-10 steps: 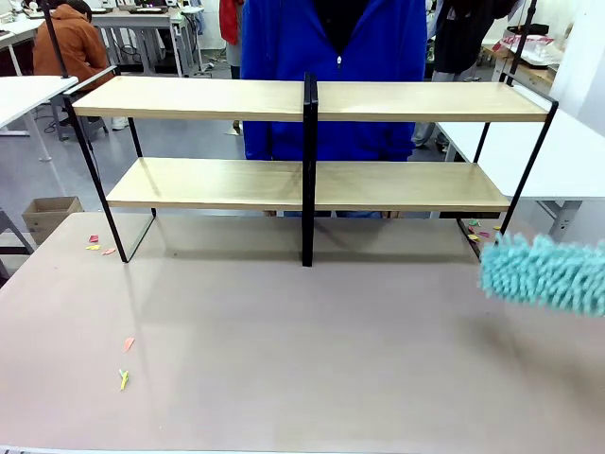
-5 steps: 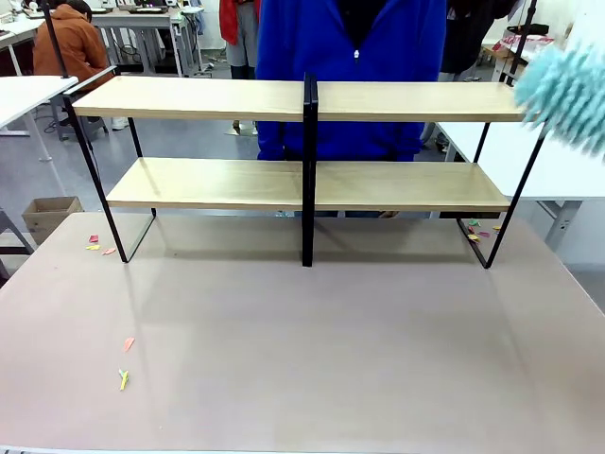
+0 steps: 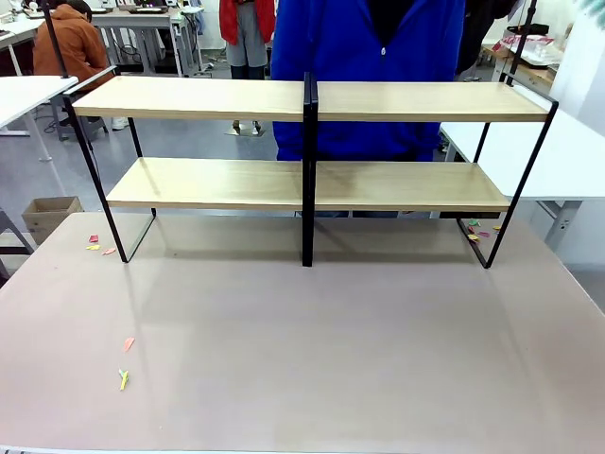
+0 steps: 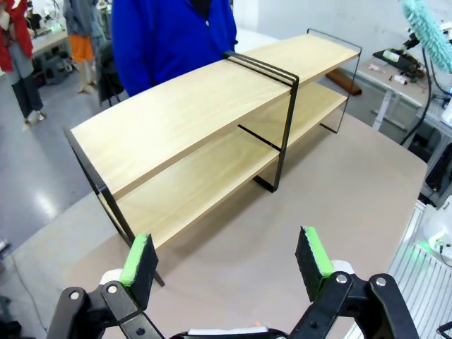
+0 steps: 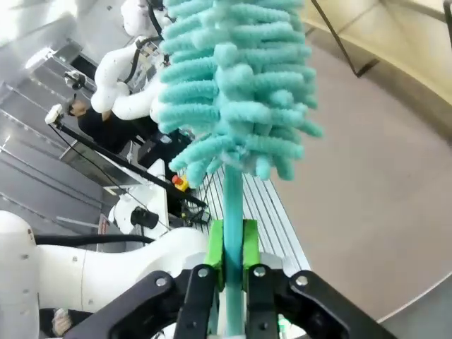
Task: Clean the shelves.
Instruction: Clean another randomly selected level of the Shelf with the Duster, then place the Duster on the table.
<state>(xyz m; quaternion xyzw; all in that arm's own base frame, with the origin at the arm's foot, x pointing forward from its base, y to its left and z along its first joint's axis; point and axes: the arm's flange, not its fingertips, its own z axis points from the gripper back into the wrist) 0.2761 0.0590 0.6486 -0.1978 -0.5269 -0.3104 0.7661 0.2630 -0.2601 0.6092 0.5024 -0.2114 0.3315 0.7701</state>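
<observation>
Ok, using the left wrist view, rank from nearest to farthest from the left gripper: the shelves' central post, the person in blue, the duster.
1. central post, straight ahead of the left gripper
2. person in blue, behind the shelves, upper left
3. duster, top right corner

Shelves [image 3: 198, 99]: light wood boards, black frame. Duster [image 5: 236, 85] teal, fluffy. Person's jacket [image 3: 359, 57] blue; table [image 3: 312, 350] grey-beige.

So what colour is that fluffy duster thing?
Turquoise, handle too. The duster shows best in the right wrist view, clamped in the right gripper.
</observation>
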